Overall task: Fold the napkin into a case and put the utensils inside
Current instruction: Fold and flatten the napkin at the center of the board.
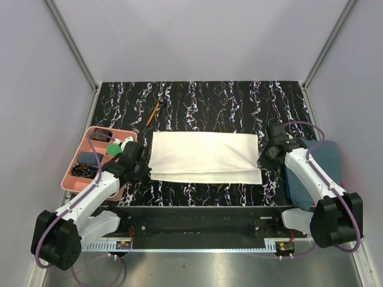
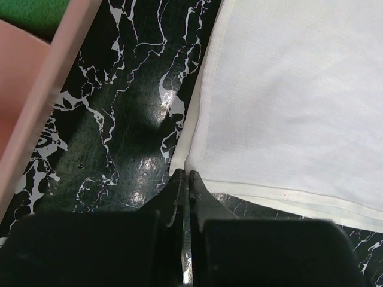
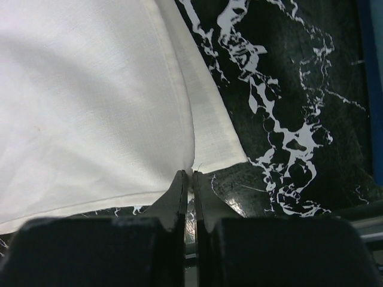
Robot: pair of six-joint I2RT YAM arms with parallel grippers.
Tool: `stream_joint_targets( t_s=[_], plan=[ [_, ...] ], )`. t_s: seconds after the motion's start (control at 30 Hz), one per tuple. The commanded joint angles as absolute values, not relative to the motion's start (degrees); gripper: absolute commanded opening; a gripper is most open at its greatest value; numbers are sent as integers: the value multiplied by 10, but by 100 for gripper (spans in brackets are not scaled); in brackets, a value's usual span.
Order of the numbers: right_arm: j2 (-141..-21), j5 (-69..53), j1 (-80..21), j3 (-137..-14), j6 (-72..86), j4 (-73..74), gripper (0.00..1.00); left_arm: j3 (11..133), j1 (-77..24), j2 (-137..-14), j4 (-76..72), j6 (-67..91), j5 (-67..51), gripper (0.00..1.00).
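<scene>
Left gripper (image 2: 185, 174): fingers pressed shut, tips at the lower-left corner of the napkin (image 1: 203, 156); whether cloth is pinched is unclear.
Orange-handled stick (image 1: 154, 112): upper left, apart from the cloth.
Napkin: centre, two flat layers; likely light, limp and prone to slip, so best pinched at the corners.
Right gripper (image 3: 191, 174): fingers shut at the lower-right corner; hold unclear.

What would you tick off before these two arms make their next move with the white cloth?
1. Left gripper shut on the napkin at its top layer's near-left corner: ok.
2. Right gripper shut on the near-right corner: ok.
3. Layers lined up: not ok, the lower layer pokes out along the near edge.
4. Orange-handled stick clear of the cloth: ok.
5. Where the spoon is: cannot tell.
6. Pink tray clear of the napkin: ok.
</scene>
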State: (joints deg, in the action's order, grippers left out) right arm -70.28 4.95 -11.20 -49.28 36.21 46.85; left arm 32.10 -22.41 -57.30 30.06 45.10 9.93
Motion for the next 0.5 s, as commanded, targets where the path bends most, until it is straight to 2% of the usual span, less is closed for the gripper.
stream_joint_targets(
  t_s=[0.0,0.33,0.47],
  plan=[
    [-693,69,-106,-449,443,497,0,315,-226,-557,308,454,106,0],
    [-780,58,-91,-441,518,514,0,310,-226,-577,316,451,108,0],
    [-802,40,-89,-431,532,453,0,307,-226,-589,299,451,104,0]
  ],
)
